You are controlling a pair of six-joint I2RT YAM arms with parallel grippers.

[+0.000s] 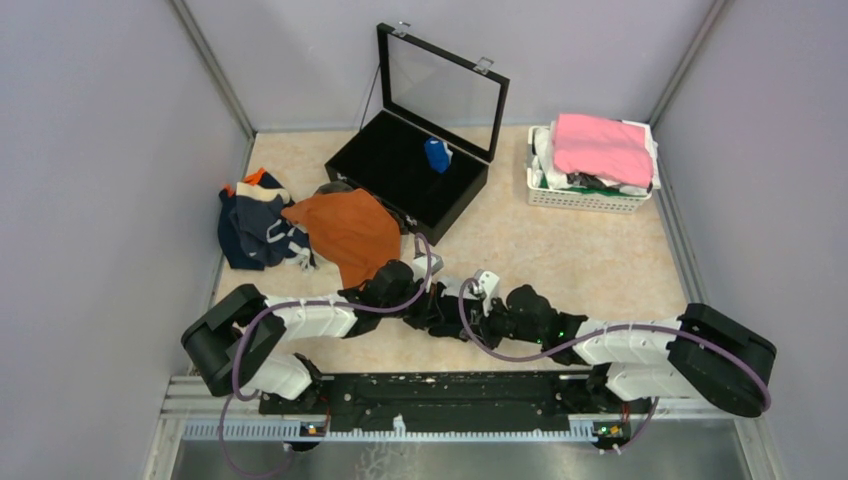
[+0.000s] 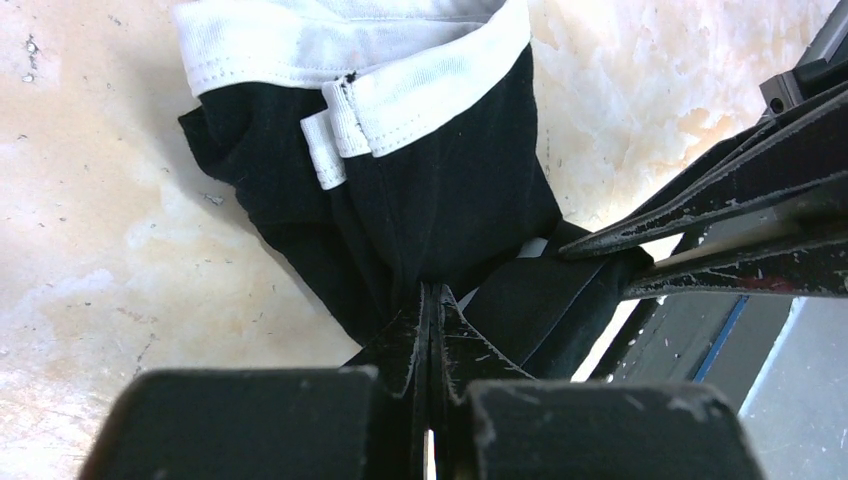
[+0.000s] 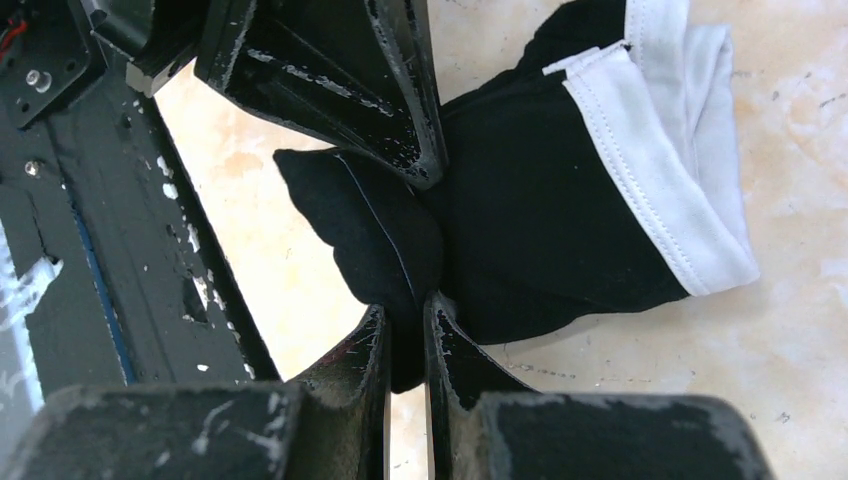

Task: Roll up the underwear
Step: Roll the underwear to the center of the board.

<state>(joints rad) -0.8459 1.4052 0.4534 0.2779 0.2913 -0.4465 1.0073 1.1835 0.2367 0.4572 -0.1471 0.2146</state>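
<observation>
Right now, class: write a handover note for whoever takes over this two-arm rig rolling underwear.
Left gripper: shut on the black fabric briefs with white waistband, mid-table near the arms.
Right gripper: shut on the same briefs' bunched end.
Rust-orange briefs and a navy heap lie loose, far left.
Done: seemingly one compact royal-blue bundle in the open black case.
Left: roll the black pair, then the rest.

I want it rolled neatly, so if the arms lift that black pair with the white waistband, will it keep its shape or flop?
Probably flops: the black underwear bunches and creases where the left fingers and right fingers pinch it. The white waistband looks thicker, so perhaps slightly firmer. Likely light, since the fabric looks thin.
</observation>
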